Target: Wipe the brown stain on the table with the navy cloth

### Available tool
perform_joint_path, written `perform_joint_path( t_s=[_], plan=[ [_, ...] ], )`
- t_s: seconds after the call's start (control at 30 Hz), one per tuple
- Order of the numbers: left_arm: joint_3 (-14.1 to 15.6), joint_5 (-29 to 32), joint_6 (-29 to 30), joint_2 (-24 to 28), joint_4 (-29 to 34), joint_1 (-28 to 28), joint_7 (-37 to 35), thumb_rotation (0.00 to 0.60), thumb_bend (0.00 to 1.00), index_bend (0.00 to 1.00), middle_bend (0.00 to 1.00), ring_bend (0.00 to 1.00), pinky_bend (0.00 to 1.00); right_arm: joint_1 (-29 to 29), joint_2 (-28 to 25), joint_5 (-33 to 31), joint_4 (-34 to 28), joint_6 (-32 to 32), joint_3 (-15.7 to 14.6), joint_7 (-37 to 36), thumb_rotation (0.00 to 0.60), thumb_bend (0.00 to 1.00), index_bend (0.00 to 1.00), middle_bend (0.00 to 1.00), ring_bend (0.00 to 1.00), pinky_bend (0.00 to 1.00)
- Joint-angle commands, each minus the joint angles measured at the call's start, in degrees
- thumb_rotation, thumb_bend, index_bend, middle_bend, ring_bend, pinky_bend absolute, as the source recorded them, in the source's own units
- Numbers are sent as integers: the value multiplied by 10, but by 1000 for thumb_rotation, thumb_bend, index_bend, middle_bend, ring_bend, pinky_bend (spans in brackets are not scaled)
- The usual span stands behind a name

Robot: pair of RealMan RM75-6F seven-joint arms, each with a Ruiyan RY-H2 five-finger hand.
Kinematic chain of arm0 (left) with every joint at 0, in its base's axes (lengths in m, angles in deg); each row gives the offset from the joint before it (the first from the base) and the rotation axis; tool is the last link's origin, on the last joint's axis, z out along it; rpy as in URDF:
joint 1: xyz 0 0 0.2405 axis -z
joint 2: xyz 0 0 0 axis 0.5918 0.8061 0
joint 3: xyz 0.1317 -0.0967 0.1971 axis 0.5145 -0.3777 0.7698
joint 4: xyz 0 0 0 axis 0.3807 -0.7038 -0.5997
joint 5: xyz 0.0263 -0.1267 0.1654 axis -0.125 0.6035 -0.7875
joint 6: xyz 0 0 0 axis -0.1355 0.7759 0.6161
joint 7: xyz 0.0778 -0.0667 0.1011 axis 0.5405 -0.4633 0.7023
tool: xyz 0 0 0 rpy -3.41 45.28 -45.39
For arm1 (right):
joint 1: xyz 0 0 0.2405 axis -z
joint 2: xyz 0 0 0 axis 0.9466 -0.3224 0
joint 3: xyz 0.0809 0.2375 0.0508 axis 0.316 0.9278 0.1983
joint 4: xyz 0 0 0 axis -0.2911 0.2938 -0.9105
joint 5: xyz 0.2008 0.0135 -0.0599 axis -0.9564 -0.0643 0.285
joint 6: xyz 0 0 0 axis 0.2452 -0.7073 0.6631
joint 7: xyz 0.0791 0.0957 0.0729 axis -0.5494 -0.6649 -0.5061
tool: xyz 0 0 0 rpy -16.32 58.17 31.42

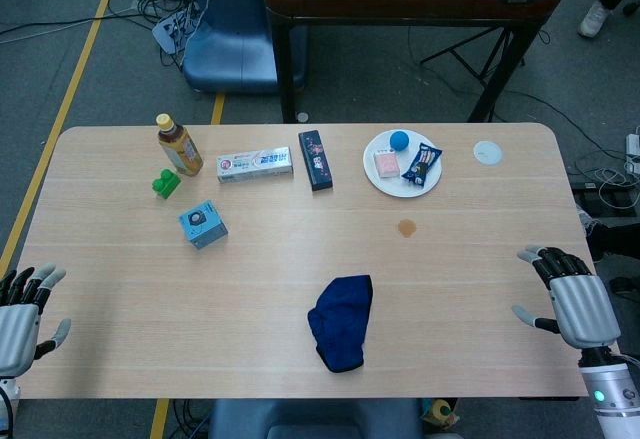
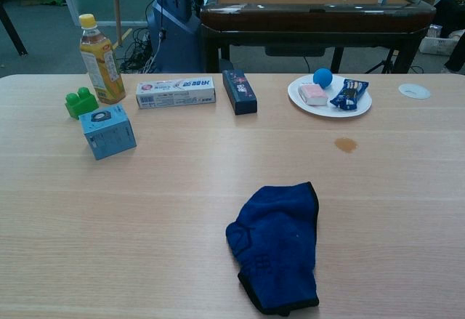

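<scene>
A crumpled navy cloth [image 1: 341, 321] [image 2: 278, 247] lies on the table near its front edge, at the middle. The small brown stain [image 1: 406, 227] [image 2: 346, 144] marks the wood further back and to the right of the cloth, just in front of the white plate. My left hand [image 1: 22, 311] hovers at the table's front left corner, fingers spread, holding nothing. At the front right edge my right hand [image 1: 573, 297] is open too, fingers apart and empty. Neither hand touches the cloth. The chest view shows no hand.
Along the back stand a tea bottle [image 1: 178, 145], a green block [image 1: 165, 184], a blue box [image 1: 203, 225], a toothpaste box [image 1: 255, 166], a dark box [image 1: 315, 159], and a white plate [image 1: 375, 176] with a blue ball and snacks. A white disc [image 1: 487, 152] lies at the far right.
</scene>
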Motion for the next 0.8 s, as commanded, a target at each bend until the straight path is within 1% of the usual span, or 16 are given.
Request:
perform_joint_path(
  t_s=[0.03, 0.2, 0.4, 0.6, 0.8],
  plan=[
    [0, -1, 0, 1, 1, 0, 0, 600, 274, 190, 131, 92, 32, -1, -1, 1, -2, 1, -1, 1, 600, 145, 253, 252, 195, 252],
    [0, -4, 1, 1, 3, 0, 0, 600, 274, 190, 131, 92, 32, -7, -5, 8, -10, 12, -6, 2, 600, 145, 253, 252, 195, 252],
    [2, -7, 2, 1, 6, -1, 2, 600, 274, 190, 131, 91, 31, -38, -4, 31, -26, 48, -7, 12, 600, 145, 253, 253, 195, 253],
    [4, -11, 9, 2, 12, -5, 5, 600, 274, 190, 131, 91, 32, -94, 11, 58, -53, 120, -7, 29, 600, 144, 253, 253, 195, 253],
    [6, -10, 16, 5, 16, -11, 6, 600, 274, 190, 131, 90, 31, -149, 43, 42, -70, 201, 0, 64, 600, 128, 250, 250, 195, 253]
  ],
)
